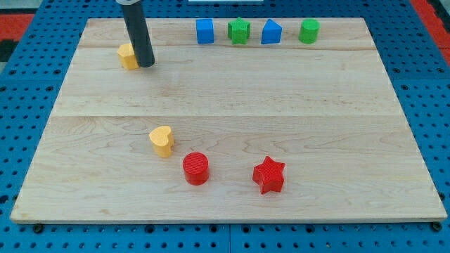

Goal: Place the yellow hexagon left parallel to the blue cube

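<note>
The yellow hexagon (127, 56) sits near the board's top left. My tip (146, 64) touches its right side, and the rod hides part of it. The blue cube (204, 31) stands at the view's top, to the right of the hexagon and a little higher up, apart from both.
In the top row, right of the cube: a green star (239, 31), a blue house-shaped block (271, 32), a green cylinder (309, 31). Lower down: a yellow heart (162, 140), a red cylinder (196, 169), a red star (268, 175). The wooden board (232, 91) lies on a blue pegboard.
</note>
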`<state>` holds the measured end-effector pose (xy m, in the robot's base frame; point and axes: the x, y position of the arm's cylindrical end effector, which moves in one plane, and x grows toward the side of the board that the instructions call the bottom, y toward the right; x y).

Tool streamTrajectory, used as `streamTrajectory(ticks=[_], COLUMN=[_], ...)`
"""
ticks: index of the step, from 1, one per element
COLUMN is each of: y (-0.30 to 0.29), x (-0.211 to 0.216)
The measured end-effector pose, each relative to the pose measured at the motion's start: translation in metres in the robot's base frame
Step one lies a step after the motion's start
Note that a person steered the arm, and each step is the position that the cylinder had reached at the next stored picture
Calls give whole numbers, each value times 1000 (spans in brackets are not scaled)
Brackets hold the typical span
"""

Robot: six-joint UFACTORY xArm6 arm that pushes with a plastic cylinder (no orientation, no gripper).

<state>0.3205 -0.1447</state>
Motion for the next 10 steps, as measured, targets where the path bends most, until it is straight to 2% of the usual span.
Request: streamTrajectory(ticks=[3,4,5,6,7,9,10], y=[60,57,36,-11,-37,-44,-58], x=[11,23,23,24,5,-33,-35])
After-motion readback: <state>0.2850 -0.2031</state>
